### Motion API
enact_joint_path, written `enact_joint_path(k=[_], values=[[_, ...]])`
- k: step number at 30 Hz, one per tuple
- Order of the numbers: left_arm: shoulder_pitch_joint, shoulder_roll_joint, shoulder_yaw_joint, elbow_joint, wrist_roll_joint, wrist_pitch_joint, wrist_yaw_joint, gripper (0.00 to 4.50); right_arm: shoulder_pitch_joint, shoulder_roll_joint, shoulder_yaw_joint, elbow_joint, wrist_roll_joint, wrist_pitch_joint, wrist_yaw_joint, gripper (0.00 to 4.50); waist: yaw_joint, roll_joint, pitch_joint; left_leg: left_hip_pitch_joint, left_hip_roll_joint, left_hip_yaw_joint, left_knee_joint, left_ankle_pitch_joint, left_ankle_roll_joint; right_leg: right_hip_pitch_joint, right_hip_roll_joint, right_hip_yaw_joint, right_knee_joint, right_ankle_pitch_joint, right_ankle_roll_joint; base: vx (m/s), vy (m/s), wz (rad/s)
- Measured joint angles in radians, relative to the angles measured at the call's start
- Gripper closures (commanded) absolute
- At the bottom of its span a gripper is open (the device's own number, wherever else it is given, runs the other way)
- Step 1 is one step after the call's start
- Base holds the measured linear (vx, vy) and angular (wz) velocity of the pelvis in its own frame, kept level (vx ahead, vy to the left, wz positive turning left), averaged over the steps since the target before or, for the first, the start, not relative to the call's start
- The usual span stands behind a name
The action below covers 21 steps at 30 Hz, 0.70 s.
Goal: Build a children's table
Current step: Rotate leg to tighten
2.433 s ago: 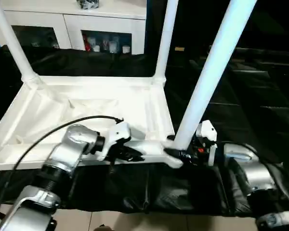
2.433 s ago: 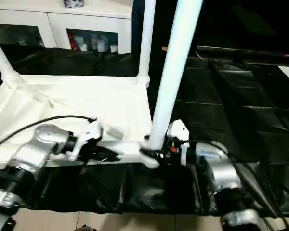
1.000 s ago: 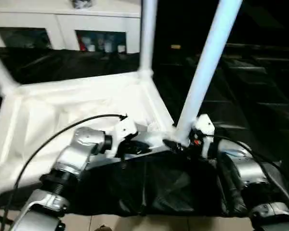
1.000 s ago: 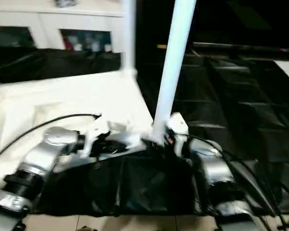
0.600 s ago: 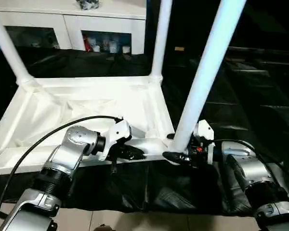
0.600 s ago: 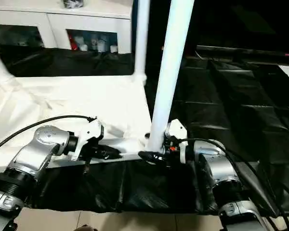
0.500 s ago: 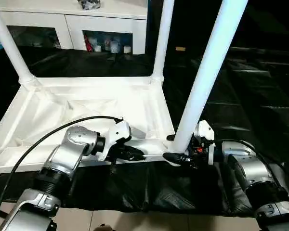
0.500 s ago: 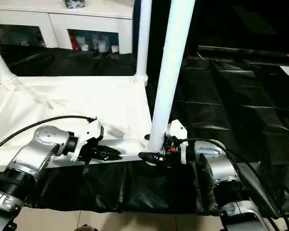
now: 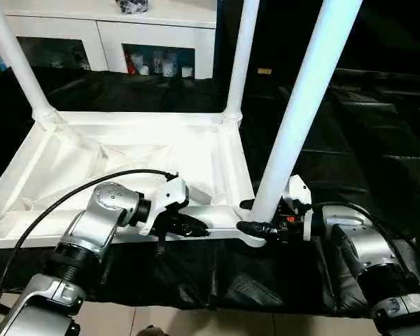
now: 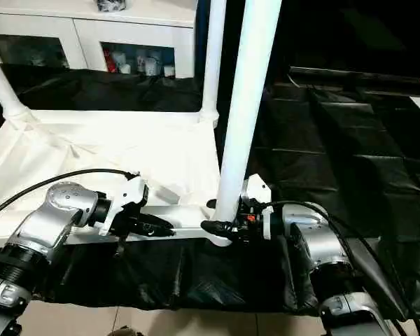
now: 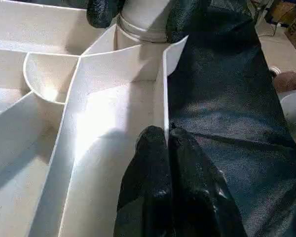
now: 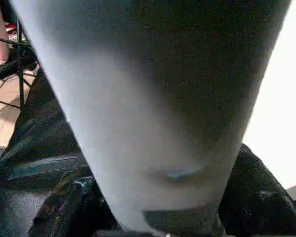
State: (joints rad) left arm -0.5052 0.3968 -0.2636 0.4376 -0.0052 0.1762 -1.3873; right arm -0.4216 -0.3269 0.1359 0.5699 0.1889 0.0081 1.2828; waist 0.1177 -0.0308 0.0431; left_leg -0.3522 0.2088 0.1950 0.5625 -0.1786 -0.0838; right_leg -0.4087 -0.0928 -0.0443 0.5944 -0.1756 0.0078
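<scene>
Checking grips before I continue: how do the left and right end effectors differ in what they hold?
The left end effector pinches the tabletop's thin near rim; the right end effector clamps round the near-right leg at its base. The left grips a flat wall, the right an upright tube at the corner socket. Both are shut on white table parts along the near edge.

legs – tops cut off, cabinet contents blurred
</scene>
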Motion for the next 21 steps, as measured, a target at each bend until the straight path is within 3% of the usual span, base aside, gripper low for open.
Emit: enact_joint_path(k=[11,15,21], values=[[-0.025,-0.114,0.021,0.052,0.064,0.026,0.249,4.5,-0.008,0.139,-0.113,0.059,-0.062,-0.022,-0.478,2.42,-0.017,-0.006,-0.004,0.004,-0.002,-0.004,0.0,0.0,0.0,0.004,0.0,0.004,-0.001,-0.003,0.005,0.0,0.0,0.0],[-0.043,-0.214,0.027,0.078,0.114,0.065,0.425,4.5,-0.078,0.237,-0.191,0.169,-0.083,-0.029,-0.796,2.46,-0.031,-0.007,-0.007,0.005,-0.003,-0.007,0.001,0.0,0.0,0.006,0.0,0.004,-0.004,-0.003,0.006,0.0,0.0,0.0],[-0.044,-0.26,0.023,0.079,0.141,0.082,0.51,4.5,-0.12,0.282,-0.206,0.225,-0.122,-0.051,-0.979,2.46,-0.033,-0.002,-0.009,0.003,-0.003,-0.011,-0.001,0.0,0.0,0.007,0.001,0.001,-0.014,-0.003,0.006,0.0,0.0,0.0]])
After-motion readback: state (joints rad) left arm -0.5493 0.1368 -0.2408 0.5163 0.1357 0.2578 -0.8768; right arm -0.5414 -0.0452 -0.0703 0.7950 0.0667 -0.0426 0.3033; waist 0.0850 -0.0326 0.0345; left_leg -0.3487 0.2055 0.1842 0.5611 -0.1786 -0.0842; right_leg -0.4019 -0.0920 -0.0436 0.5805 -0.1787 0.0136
